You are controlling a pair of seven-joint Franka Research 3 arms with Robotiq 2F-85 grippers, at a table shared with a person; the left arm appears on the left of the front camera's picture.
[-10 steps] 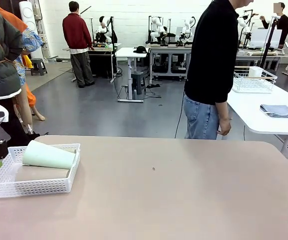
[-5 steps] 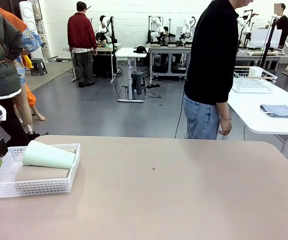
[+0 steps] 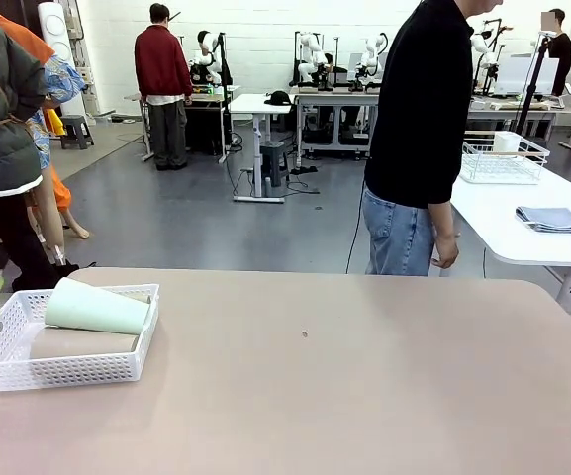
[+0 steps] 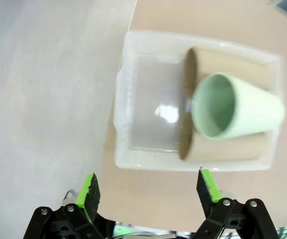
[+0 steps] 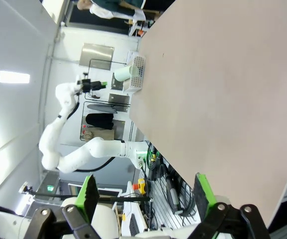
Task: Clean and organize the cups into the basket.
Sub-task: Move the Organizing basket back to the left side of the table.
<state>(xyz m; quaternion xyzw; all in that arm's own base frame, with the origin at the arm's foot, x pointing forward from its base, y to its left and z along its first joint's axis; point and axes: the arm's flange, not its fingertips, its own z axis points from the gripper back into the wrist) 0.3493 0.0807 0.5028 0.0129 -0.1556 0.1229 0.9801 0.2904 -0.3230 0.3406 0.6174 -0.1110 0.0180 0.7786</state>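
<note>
Cups: pale mint green tapered cup (image 4: 235, 107) lying across two taupe-brown matte cups (image 4: 223, 147) inside white lattice plastic basket (image 4: 148, 159) at surface (image 3: 364, 376) edge | left gripper (image 4: 147, 186) fingers spread above, empty | right gripper (image 5: 145, 195) fingers spread, empty | risk: unsupported mint cup may roll off if basket is nudged.

Even, bright indoor light fills the front view, sharp except for the motion-blurred left gripper. The left wrist view is soft, with glare at the basket (image 4: 155, 112) floor's centre.

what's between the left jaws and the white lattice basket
Nothing: in the left wrist view the open left gripper hovers above the white lattice plastic basket, with bare tan tabletop between.
</note>
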